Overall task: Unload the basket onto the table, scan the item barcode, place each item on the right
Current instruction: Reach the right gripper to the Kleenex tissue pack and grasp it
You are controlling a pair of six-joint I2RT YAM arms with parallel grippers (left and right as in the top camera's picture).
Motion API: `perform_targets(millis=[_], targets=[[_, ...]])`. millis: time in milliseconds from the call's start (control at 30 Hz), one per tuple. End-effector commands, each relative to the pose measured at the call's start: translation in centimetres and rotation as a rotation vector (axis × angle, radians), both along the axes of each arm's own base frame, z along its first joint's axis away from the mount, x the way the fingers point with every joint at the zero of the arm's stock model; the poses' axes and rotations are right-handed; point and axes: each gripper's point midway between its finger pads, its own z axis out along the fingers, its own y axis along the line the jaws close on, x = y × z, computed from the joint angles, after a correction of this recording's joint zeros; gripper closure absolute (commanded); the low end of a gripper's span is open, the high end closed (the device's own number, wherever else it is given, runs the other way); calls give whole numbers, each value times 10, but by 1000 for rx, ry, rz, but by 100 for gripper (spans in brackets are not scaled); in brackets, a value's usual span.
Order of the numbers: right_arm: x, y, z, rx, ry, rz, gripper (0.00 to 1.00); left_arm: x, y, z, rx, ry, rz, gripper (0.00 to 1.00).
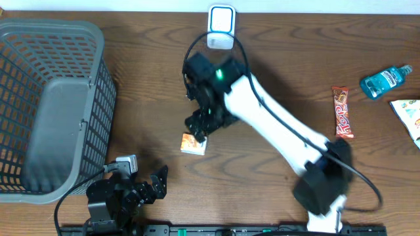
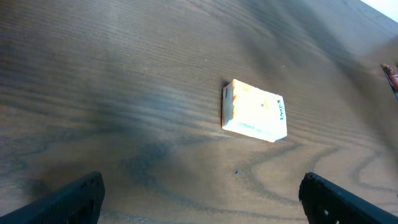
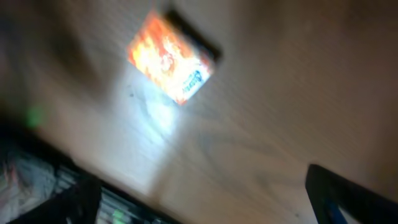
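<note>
The item, a small orange and white box point(image 1: 193, 143), lies flat on the wooden table point(image 1: 275, 59). My right gripper point(image 1: 201, 126) hovers just above and behind it, open, with nothing between its fingers. In the blurred right wrist view the box point(image 3: 171, 57) sits well ahead of the open right gripper point(image 3: 205, 199). My left gripper point(image 1: 159, 179) rests open near the front edge, and its wrist view shows the box point(image 2: 254, 111) lying beyond the left gripper point(image 2: 202, 202). A white scanner-like device point(image 1: 221, 27) stands at the back edge.
A grey mesh basket point(image 1: 98, 78) fills the left side. On the right lie a candy bar point(image 1: 342, 112), a blue bottle point(image 1: 386, 81) and a packet point(image 1: 410, 115) at the frame's edge. The right arm reaches diagonally across the middle.
</note>
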Motion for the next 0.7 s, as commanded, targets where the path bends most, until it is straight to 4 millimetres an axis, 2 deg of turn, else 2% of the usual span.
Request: perform_targets(millis=[0,67,100,167,233,333,533,667], targets=[[-18,-13,-49,-80,22,-248,1,-1,-1,0,-15,5,1,0],[-22,-3,-71,-28,35,-318,2,-1,-1,0,-15,5,1,0],[-22,5,-82,13,49,-349,10,-1,-1,0,-15,5,1,0],[-23,14,-95,69,73,-394,20,-1,-1,0,-15,5,1,0],[-21,18,-104,107,89,-453,23,-1,-1,0,-15,5,1,0],[-16,20,-106,128,88,-520,23,-1,-1,0,-15,5,1,0],[5,33,-101,203,11,-527,24,-1,-1,0,-15,5,1,0],[1,31,-105,191,42,-609,36,-1,-1,0,-15,5,1,0]])
